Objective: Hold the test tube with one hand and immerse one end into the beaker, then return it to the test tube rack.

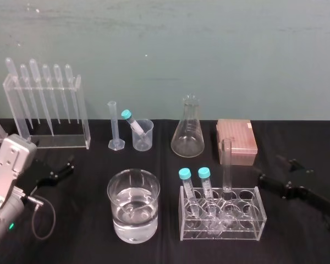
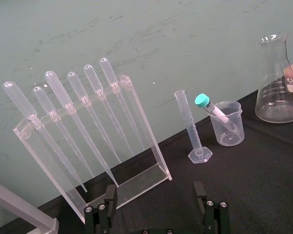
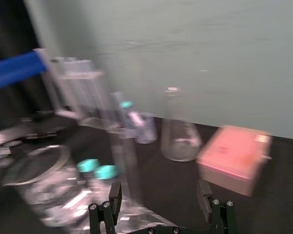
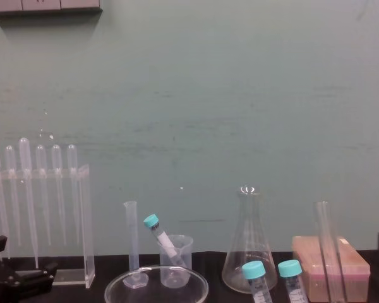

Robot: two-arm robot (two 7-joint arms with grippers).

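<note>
We find the test tube [image 1: 226,164] upright in the back row of the clear test tube rack [image 1: 247,225], near the desk's front edge, right of centre. Its rounded bottom is hard to make out behind the rack's walls. The right gripper [image 3: 159,191] lies low toward the right edge, jaws wide and empty, the tube ahead of them, untouched. The left gripper [image 2: 155,192] rests near the left edge, equally spread and empty. The beaker [image 1: 143,135] sits toward the front edge.

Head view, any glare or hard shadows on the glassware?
Head view: white glints on the wide round water-filled glass beaker and the clear acrylic test tube rack, no hard shadows on the black tablecloth. Left wrist view: faint glints on the conical glass flask.
</note>
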